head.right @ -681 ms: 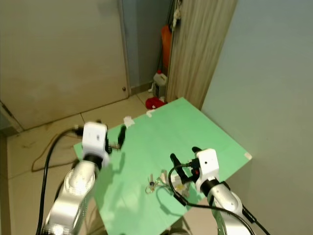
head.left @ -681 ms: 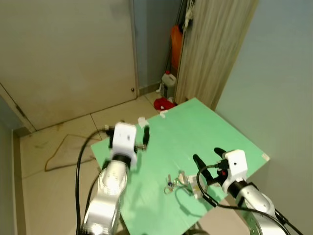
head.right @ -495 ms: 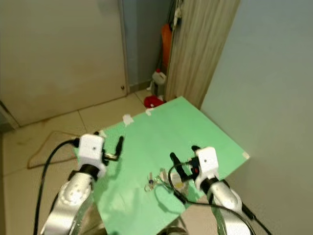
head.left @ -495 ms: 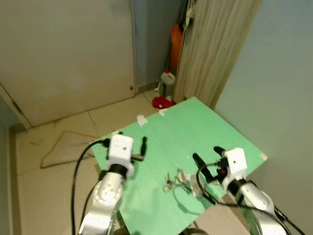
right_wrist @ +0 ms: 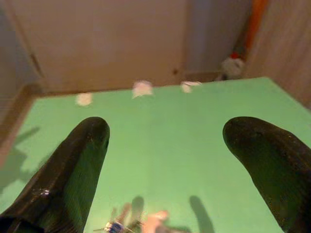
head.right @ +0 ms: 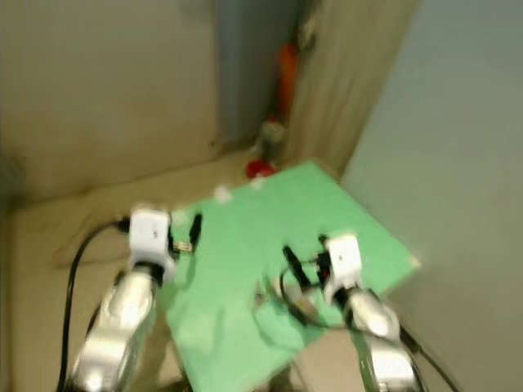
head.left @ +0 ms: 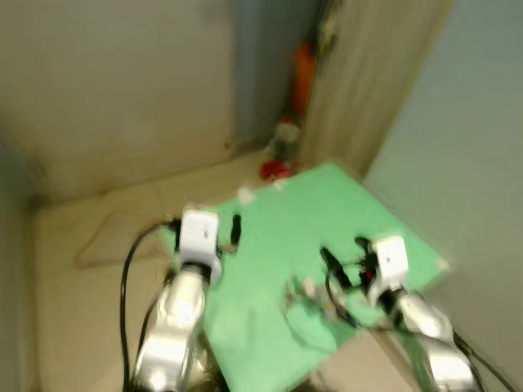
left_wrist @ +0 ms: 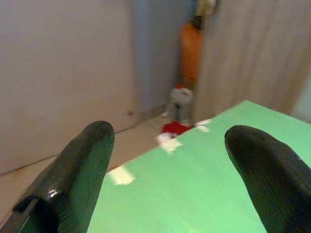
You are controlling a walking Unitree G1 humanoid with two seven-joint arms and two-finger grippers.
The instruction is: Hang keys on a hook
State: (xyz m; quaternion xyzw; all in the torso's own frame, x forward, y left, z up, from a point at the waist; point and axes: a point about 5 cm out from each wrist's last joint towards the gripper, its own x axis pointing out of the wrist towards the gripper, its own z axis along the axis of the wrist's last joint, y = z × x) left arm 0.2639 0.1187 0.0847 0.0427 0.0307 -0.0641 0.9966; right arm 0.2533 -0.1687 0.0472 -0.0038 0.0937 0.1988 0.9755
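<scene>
On the green table, the keys lie at 6 o'clock near its front edge. The right gripper hovers above them, fingers spread wide and empty; the left gripper, at 9 o'clock, likewise gapes empty.

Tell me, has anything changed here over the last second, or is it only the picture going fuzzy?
Mostly the camera has moved and blurred. The left gripper has stayed at about the same height above the green table. The right gripper stays open just behind the keys, which still lie on the table, untouched.
</scene>
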